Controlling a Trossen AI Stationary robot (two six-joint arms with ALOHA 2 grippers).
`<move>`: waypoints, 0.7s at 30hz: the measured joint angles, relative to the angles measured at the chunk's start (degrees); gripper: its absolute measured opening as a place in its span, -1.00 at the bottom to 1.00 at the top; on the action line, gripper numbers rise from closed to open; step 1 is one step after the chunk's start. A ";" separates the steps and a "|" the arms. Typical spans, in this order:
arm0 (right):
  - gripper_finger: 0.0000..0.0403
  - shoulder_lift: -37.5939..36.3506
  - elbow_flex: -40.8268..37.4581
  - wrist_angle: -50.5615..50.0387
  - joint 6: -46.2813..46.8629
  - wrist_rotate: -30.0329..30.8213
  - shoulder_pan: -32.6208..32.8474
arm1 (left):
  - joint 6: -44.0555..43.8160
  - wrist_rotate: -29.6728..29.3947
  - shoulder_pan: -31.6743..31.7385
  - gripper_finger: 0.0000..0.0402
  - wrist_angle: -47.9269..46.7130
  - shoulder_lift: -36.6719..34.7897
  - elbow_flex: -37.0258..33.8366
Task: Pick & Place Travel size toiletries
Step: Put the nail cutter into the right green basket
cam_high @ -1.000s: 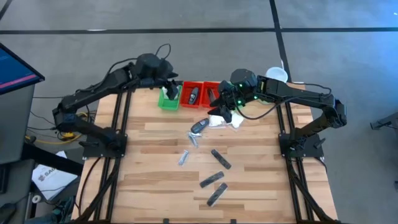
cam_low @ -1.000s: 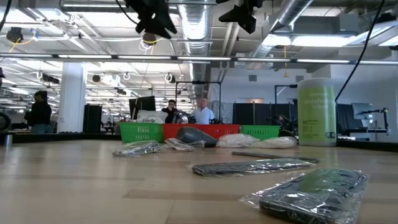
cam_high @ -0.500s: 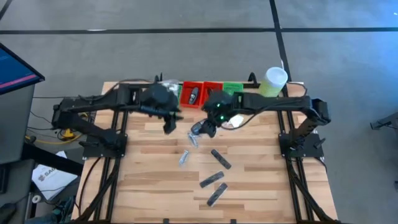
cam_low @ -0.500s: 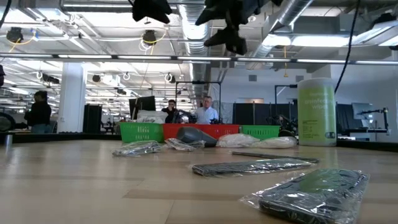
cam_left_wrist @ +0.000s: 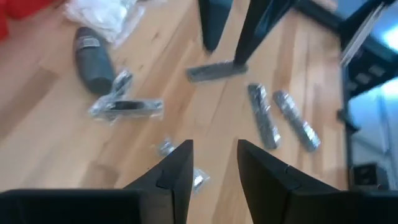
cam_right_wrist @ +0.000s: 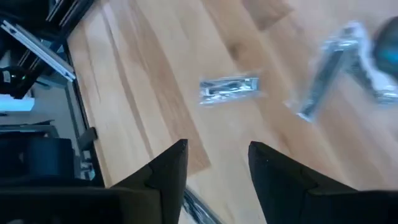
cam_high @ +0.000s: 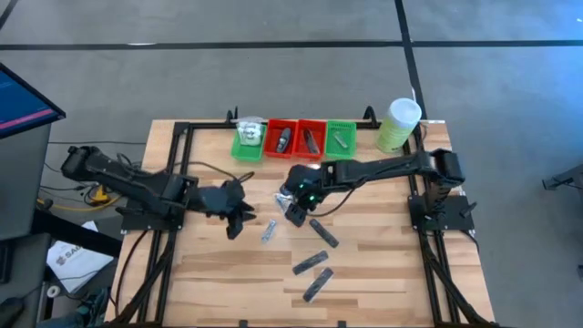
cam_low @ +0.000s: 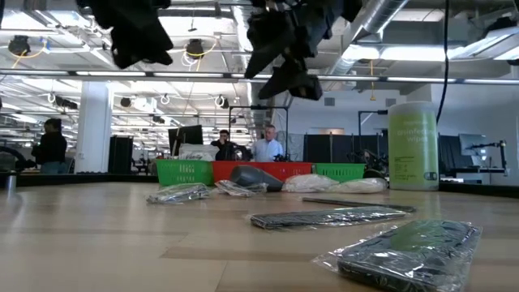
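While both arms hang well above the worktop, the left claw hovers up and to the left of a small silvery tube, fingers parted, gripping nothing. The right claw hovers above another silvery tube, likewise parted and empty. The dark grey bars lie near the front. I'd say each claw should square up along its tube before closing, staying clear of the other arm.

Wooden table — wrapped toiletries, trays, canister.
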 joint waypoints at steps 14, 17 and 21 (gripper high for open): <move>-0.46 7.49 0.62 3.71 2.43 6.92 -0.56 | -12.86 -6.96 -9.42 -0.42 7.76 -3.92 -11.05; -0.49 7.34 0.74 4.13 1.83 9.29 -1.46 | -13.78 -6.99 -9.85 -0.42 8.03 -3.89 -11.68; -0.50 7.41 0.74 4.15 0.75 9.58 -2.89 | -14.01 -6.99 -10.16 -0.42 8.75 -3.89 -11.82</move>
